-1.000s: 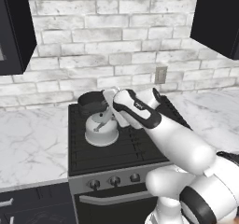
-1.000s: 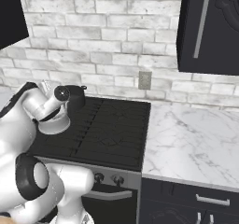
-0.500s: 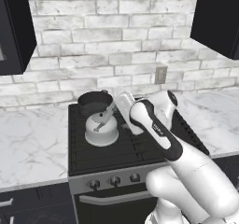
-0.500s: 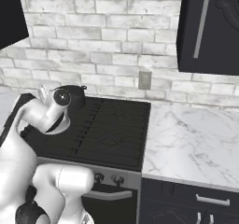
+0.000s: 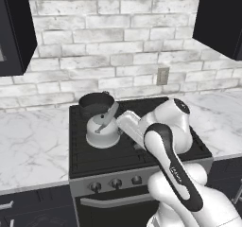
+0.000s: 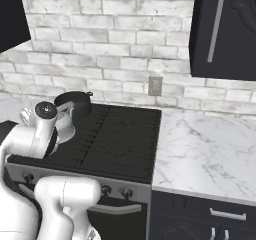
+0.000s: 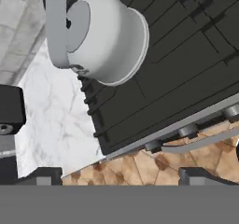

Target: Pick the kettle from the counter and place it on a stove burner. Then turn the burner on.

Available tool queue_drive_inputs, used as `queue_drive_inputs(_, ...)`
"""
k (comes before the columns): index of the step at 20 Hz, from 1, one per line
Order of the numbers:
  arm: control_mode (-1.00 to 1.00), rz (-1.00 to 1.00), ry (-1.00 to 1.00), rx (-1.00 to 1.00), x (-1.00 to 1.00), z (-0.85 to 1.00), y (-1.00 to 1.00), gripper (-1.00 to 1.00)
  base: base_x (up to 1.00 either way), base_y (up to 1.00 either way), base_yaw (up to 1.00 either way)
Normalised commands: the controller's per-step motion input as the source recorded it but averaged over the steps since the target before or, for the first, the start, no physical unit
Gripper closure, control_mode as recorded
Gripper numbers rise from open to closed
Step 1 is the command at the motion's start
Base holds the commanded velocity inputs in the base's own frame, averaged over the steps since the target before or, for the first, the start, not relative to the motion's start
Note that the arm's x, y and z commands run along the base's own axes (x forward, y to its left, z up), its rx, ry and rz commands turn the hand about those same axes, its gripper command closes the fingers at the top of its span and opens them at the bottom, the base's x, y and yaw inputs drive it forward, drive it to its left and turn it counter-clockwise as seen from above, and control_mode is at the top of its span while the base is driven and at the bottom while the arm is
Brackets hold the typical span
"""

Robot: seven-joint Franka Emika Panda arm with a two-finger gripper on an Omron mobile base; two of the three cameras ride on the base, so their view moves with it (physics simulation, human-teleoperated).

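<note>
With its two dark tips apart and nothing between them, the claw (image 7: 121, 174) hangs free just beside the kettle (image 5: 103, 131), which sits upright on the stove burner (image 5: 124, 151) in front of the dark pot (image 5: 96, 103). Rigid, smooth and probably slippery, the kettle looks best gripped by its slanted handle (image 5: 109, 117); white marble counter (image 5: 30, 143) flanks the kettle's cooktop, a brick wall (image 5: 108, 37) behind it.

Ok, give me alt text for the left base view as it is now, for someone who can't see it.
A silver kettle sits on the front left stove burner of a black cooktop, just in front of a dark pot. The white robot arm reaches in from the lower right toward the kettle. White marble counter flanks the stove below a brick wall.
</note>
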Motion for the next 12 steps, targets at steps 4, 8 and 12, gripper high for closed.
queue_drive_inputs(4, -1.0, 0.34, -0.03, -0.38, -1.0, -0.35, 0.54, -1.0, 0.0, 0.0, 0.0)
queue_drive_inputs(8, -1.0, 0.3, -0.12, -0.45, -1.0, -0.59, 0.6, -1.0, 0.0, 0.0, 0.0)
queue_drive_inputs(12, -1.0, 0.28, -0.18, -0.4, -1.0, -0.79, 0.44, -1.0, 0.0, 0.0, 0.0)
